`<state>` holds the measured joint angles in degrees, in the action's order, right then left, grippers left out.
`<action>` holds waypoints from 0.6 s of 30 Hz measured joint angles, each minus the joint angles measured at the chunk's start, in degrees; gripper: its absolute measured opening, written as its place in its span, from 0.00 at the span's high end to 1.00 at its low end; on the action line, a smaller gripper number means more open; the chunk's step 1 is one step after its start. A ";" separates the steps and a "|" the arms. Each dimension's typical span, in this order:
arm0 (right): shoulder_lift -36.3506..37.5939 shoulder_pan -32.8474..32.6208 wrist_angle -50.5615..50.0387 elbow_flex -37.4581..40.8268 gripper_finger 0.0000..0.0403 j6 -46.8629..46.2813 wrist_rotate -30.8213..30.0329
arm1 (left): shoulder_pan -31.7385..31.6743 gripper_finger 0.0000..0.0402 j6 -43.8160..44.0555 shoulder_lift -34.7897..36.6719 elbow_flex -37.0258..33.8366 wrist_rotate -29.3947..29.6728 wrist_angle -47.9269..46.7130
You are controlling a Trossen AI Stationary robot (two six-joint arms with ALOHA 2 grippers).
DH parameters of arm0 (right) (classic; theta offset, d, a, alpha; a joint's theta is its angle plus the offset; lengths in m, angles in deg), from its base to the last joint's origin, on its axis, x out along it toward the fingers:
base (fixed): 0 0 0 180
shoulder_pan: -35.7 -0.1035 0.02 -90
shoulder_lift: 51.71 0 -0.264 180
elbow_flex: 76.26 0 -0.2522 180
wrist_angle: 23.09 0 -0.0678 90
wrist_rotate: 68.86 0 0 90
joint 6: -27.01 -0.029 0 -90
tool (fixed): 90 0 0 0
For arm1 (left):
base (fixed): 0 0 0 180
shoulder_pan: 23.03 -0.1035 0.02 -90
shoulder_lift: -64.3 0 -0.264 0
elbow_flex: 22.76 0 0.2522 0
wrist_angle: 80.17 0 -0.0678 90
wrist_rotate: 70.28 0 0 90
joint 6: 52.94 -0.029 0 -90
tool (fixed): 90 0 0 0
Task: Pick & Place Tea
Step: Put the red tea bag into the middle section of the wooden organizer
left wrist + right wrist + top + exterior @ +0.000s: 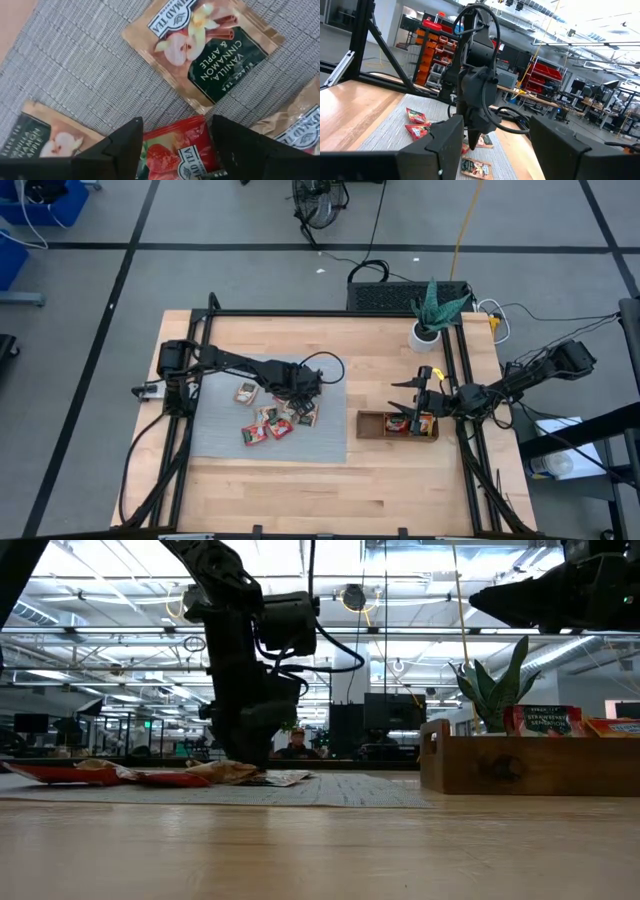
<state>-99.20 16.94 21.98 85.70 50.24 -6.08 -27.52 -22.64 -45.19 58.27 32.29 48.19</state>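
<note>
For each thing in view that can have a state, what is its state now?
Left pincer: open, down over a red sachet on the grey mat.
Right pincer: open, above the wooden tray.
Wooden tray: holds some sachets standing upright.
Loose sachets: lying flat on the mat.
</note>
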 joint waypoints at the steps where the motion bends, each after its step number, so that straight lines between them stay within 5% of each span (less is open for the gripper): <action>1: 0.00 0.00 -0.01 0.00 0.48 0.01 0.00 | 0.00 0.42 0.18 -0.18 0.09 0.00 -0.75; 11: 0.00 0.00 -0.62 0.00 0.48 0.01 -0.02 | 0.02 0.51 3.42 -0.71 0.09 -0.42 -2.42; 18: 0.00 0.00 -0.66 0.00 0.49 0.00 -0.02 | -0.09 0.73 5.59 -0.81 -0.02 -0.78 -2.94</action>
<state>-99.20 16.94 21.32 85.70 50.24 -6.10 -27.61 -17.05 -46.00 58.25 31.51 45.26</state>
